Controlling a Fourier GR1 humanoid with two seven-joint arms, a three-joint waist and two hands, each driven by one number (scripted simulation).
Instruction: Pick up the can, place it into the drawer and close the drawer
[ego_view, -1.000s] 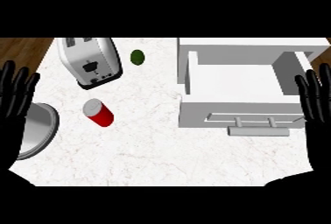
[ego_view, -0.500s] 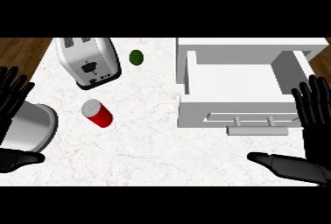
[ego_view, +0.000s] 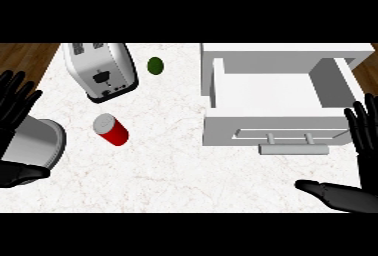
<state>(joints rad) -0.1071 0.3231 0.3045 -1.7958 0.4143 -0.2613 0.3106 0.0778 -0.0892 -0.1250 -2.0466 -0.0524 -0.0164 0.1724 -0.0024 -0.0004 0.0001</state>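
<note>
Marble-patterned counter (ego_view: 184, 170) lay bare mid-front | red can (ego_view: 111, 129) stood upright left of white open drawer (ego_view: 275, 100), well apart | left hand (ego_view: 16, 107) and right hand (ego_view: 363, 150) at edges, fingers straight, holding nothing | shiny toaster (ego_view: 101, 70) behind can

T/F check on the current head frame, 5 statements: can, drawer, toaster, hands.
1. The red can stands on the counter, outside the drawer. True.
2. The drawer is closed. False: it is pulled open, with nothing visible inside.
3. The right hand holds the can. False: it is open at the view's right edge, far from the can.
4. The toaster is farther from the robot than the can. True.
5. The left hand is curled round the green object. False: it is open at the left edge; the green object sits alone beside the toaster.
</note>
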